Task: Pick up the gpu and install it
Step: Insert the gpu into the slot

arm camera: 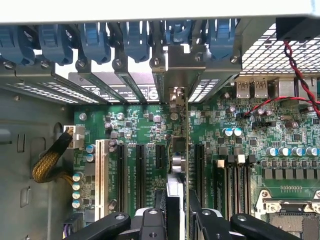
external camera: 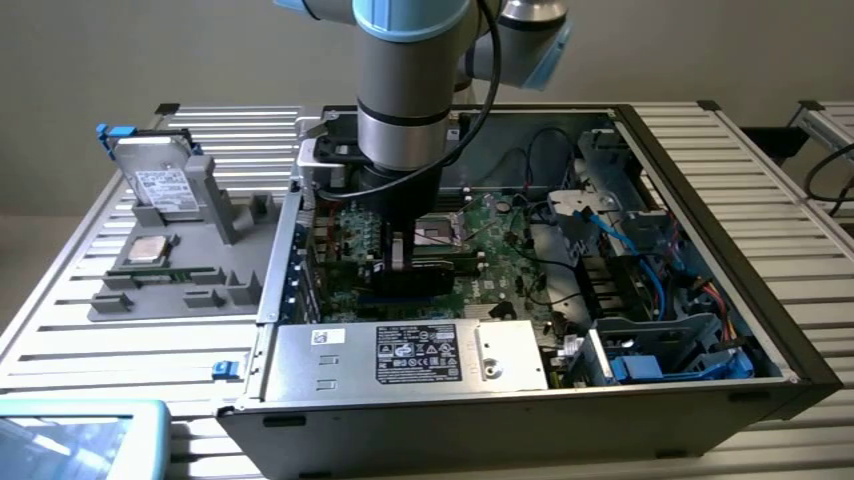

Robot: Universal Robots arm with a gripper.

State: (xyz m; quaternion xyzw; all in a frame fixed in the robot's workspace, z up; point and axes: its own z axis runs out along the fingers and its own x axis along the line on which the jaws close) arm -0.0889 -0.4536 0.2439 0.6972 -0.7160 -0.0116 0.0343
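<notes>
The gpu (external camera: pixel 414 277) stands on edge over the green motherboard (external camera: pixel 501 245) inside the open computer case (external camera: pixel 694 170), its black body just below my gripper (external camera: pixel 396 262). In the wrist view the gpu (arm camera: pixel 179 150) is seen edge-on as a thin strip running from my gripper (arm camera: pixel 177 220) to its silver end bracket (arm camera: pixel 176 67) at the case's rear slot openings. My gripper is shut on the card's upper edge. The card lies in line with an expansion slot, between the black slots (arm camera: pixel 140 165) and the memory slots (arm camera: pixel 235 180). Whether its edge is down in the slot I cannot tell.
A grey holder (external camera: pixel 174 270) at the exterior view's left carries the silver hard drive (external camera: pixel 167 185) and the square processor chip (external camera: pixel 147 248). The power supply (external camera: pixel 414 352) fills the case's near side. Blue retaining clips (arm camera: pixel 95 40) line the rear. Cables (external camera: pixel 601 230) crowd the exterior view's right.
</notes>
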